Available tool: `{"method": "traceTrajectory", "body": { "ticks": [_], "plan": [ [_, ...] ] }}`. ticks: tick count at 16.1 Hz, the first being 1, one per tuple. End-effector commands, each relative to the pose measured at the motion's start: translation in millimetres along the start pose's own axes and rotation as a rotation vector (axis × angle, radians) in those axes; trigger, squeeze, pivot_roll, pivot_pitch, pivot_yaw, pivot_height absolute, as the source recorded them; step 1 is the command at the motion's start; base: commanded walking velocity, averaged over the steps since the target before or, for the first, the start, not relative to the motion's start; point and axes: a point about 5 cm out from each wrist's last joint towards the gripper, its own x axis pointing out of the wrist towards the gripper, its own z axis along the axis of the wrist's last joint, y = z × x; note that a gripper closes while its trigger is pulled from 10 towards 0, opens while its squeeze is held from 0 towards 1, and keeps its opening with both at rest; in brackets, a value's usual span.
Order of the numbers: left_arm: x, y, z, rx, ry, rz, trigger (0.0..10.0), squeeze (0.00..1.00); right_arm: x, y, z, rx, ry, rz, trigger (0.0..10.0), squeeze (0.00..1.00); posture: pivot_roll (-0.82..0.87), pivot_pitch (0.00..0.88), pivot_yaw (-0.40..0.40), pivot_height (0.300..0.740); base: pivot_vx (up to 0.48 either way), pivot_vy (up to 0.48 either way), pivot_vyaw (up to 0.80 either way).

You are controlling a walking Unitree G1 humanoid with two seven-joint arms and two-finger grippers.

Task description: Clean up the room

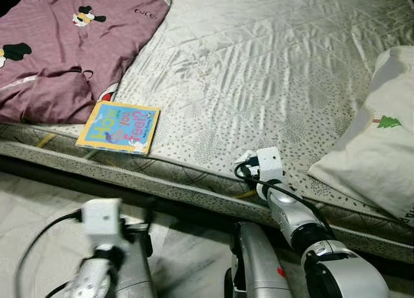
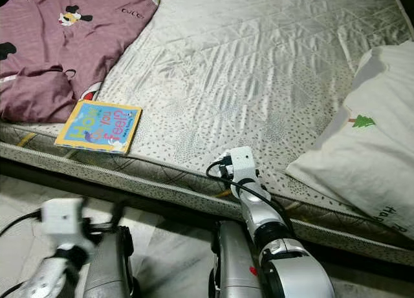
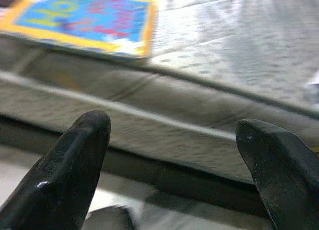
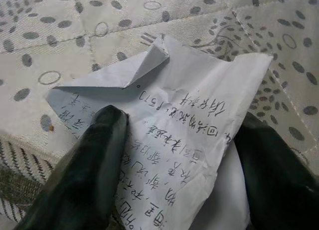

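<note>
The 2 eye views look from above, forward and down, over the near edge of a bare mattress [image 1: 259,72]. They share almost the whole scene: a picture book [image 1: 120,128] at left of the frame, a purple quilt [image 2: 58,46] at upper left, a white pillow [image 2: 362,149] at right. The left wrist view sits low beside the bed, facing the mattress side between its 2 black fingers [image 3: 70,175], the book at its upper left. The right wrist view is very close above the mattress top, looking along its fingers [image 4: 84,175] at a handwritten sheet of paper [image 4: 189,135].
</note>
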Motion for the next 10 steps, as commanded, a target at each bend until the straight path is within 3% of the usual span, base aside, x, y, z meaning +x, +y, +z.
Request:
{"method": "traceTrajectory", "body": {
  "ticks": [1,4,10],
  "plan": [
    [0.5,-5.3,-1,-0.017,0.014,-0.044,10.0,0.00,-2.6,-4.4,-12,0.019,0.049,-0.012,0.0,0.00,0.15,0.235,-0.043,0.546,0.000,0.000,0.00],
    [9.3,-7.8,-1,-0.019,0.010,-0.076,10.0,0.00,-2.1,-7.2,-9,0.022,0.038,-0.021,0.0,0.00,0.14,0.209,-0.044,0.546,0.000,0.000,0.00],
    [39.5,-0.4,-1,-0.001,-0.027,-0.061,10.0,0.00,2.1,-4.7,7,0.037,-0.006,-0.015,0.0,0.00,0.11,0.043,-0.049,0.546,0.000,0.000,0.00]
  ]
}}
